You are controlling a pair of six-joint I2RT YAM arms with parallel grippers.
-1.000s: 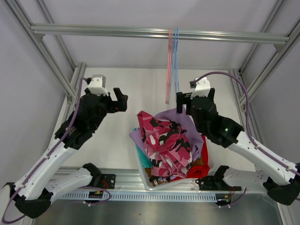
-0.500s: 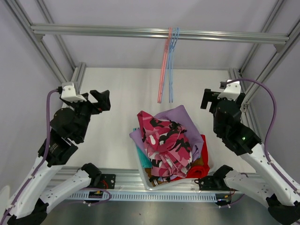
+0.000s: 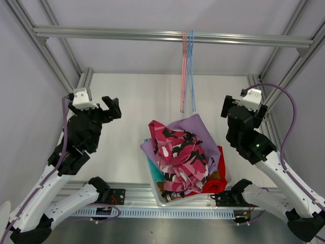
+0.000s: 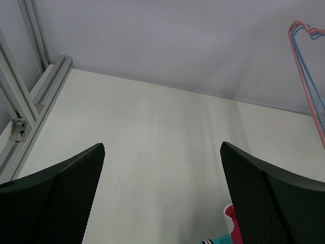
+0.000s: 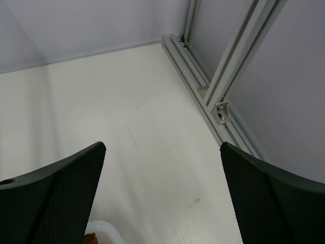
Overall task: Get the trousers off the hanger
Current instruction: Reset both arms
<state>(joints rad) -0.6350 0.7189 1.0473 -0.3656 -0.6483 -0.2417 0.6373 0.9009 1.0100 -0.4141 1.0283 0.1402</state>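
The trousers lie heaped in a white bin at the near middle: pink camouflage on top, lilac behind it, red on the right, teal on the left. A pink and a blue hanger hang bare from the top rail, also visible at the right edge of the left wrist view as hanger. My left gripper is open and holds nothing, left of the heap. Right of the heap, my right gripper stands open over bare table.
Aluminium frame posts run along both table sides, and a corner bracket sits beside the right gripper. The top rail crosses above. The bin's rim shows at the bottom of the right wrist view.
Both grippers have drawn outward from the hangers, the left one to the left and the right one to the right. The hangers swung left and now hang straight again.
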